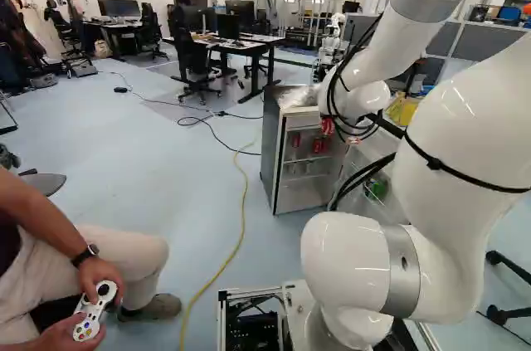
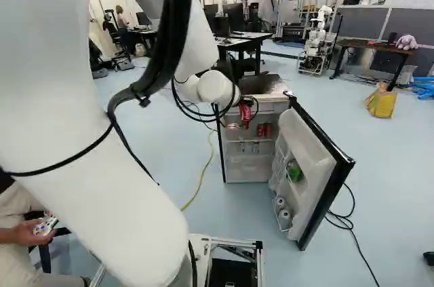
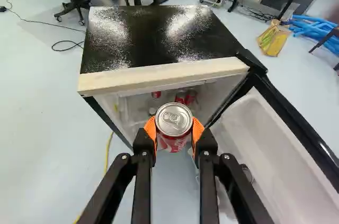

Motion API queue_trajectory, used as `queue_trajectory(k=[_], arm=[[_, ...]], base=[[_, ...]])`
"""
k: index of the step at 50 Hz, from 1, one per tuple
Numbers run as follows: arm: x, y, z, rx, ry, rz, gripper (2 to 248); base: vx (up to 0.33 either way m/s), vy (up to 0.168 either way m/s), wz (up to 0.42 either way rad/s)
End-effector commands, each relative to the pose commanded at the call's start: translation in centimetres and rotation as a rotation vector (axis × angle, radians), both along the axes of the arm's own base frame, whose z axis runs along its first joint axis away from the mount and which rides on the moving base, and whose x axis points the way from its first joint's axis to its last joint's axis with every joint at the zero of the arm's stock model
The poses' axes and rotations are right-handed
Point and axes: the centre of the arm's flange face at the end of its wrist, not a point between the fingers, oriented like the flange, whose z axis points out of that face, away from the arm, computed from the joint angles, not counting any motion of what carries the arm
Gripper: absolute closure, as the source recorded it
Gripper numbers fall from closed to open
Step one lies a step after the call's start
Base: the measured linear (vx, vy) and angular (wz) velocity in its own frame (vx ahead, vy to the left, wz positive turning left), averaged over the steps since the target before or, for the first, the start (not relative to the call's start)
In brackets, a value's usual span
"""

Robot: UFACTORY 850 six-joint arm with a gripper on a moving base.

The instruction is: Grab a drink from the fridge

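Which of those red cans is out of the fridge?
The can clamped between the gripper's orange pads; the other red cans stand inside the fridge.

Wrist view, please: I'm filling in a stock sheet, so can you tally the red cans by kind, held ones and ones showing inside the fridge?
Red can held in the tool: 1
Red cans showing inside the fridge: 3
Total: 4
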Motion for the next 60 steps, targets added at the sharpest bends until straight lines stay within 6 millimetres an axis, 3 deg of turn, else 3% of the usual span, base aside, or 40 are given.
queue_trajectory(k=[31,60], arm=[[1.3,0.1,3.0,-0.018,-0.029,0.009,163],[3.6,-0.1,3.3,-0.019,-0.031,0.021,163]], base=[[0.0,0.0,0.0],[0.0,0.0,0.0]])
